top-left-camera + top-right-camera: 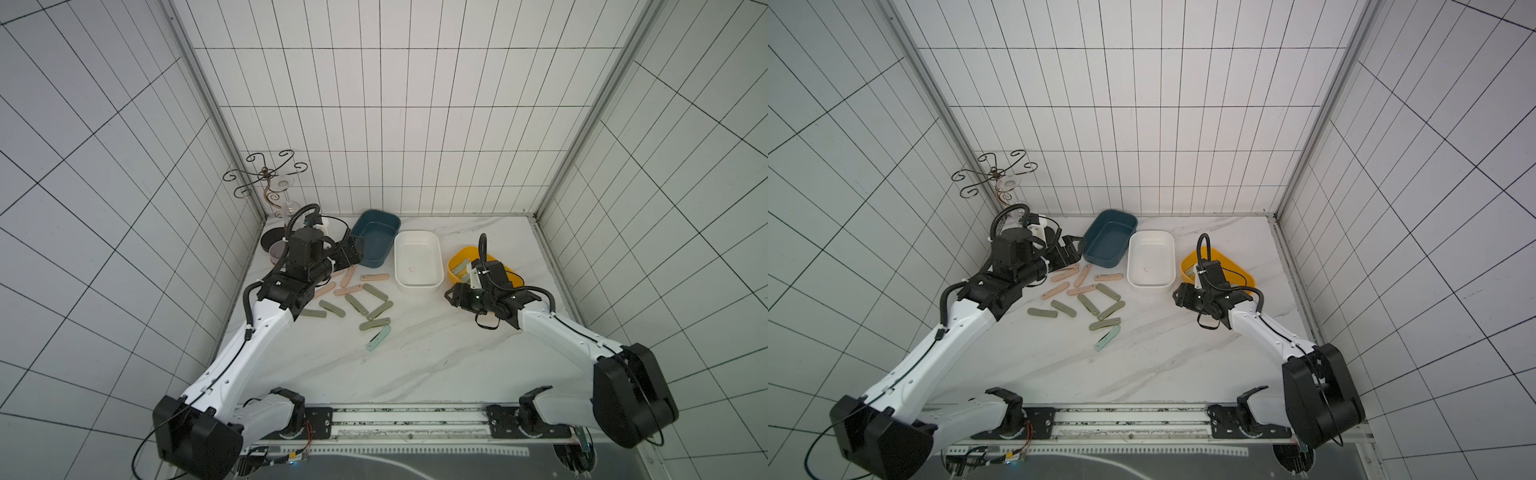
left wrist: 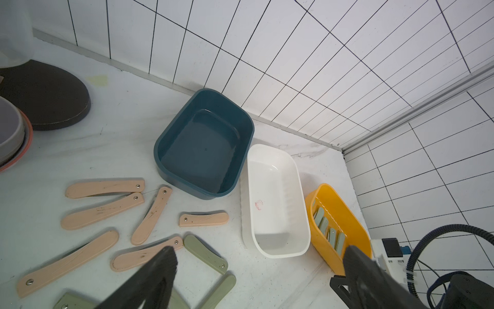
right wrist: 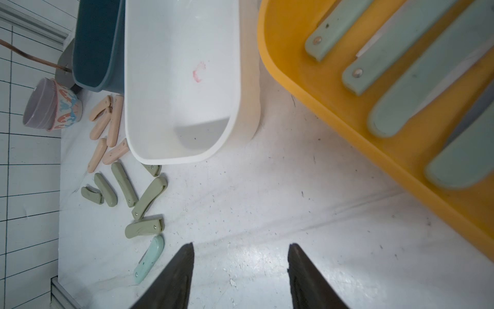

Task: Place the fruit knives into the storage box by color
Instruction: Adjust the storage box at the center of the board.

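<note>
The left fingers (image 2: pixel 164 267) are spread as wide as they go and hold nothing. Right at one tip lie the nearest of the peach-pink knives (image 2: pixel 144 256) and olive knives (image 2: pixel 205 254), flat on the marble surface (image 2: pixel 120 133). More peach-pink handles fan out beyond them, and some show a thin dark blade edge. The other tip sits in front of the near end of the yellow box (image 2: pixel 355 214), where mint knives (image 2: pixel 334 235) lie side by side. Farther out between the two tips is the white box (image 2: pixel 275 251), which is empty apart from a red smudge. Beyond it, by the tiled wall, the dark teal box (image 2: pixel 165 139) is also empty.

The right fingers (image 3: pixel 181 267) are partly apart and grip nothing, with only bare surface between them. Just to the outside of one finger lies a lone pale mint knife (image 3: pixel 149 258) with a sliver of blade along its edge. Past it come the olive knives, then the peach-pink ones, and farthest a patterned cup (image 3: pixel 61 107). Straight ahead of the fingers is the rounded near end of the white box. Off the other finger is the yellow box with its mint knives.
</note>
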Motion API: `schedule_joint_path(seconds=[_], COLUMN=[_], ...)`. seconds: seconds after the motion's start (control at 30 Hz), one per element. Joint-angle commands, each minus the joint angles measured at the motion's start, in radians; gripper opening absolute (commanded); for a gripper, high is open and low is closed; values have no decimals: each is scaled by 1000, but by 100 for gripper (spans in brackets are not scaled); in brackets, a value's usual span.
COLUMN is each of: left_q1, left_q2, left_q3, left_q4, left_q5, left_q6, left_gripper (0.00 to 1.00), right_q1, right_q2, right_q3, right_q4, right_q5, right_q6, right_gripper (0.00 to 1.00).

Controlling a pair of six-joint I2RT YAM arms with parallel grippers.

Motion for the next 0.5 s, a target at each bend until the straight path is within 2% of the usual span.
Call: schedule_joint_path(seconds=[0.0, 0.23, 0.47], left_q1=[-4, -4, -4], left_q2=[-20, -13, -3], left_q3=[35, 40, 44], left_q4=[-9, -8, -1], left_q5=[-20, -14, -8], left_q6=[9, 10, 10], left_gripper=[97, 97, 97], right_q1=[-31, -164, -237], right_q2=[21, 31, 89], right_q3=[-68, -112, -73], right_q4=[19, 29, 45], right_q5=[36, 50, 67], right_q6=[-14, -33, -52], right_gripper=[58, 58, 57])
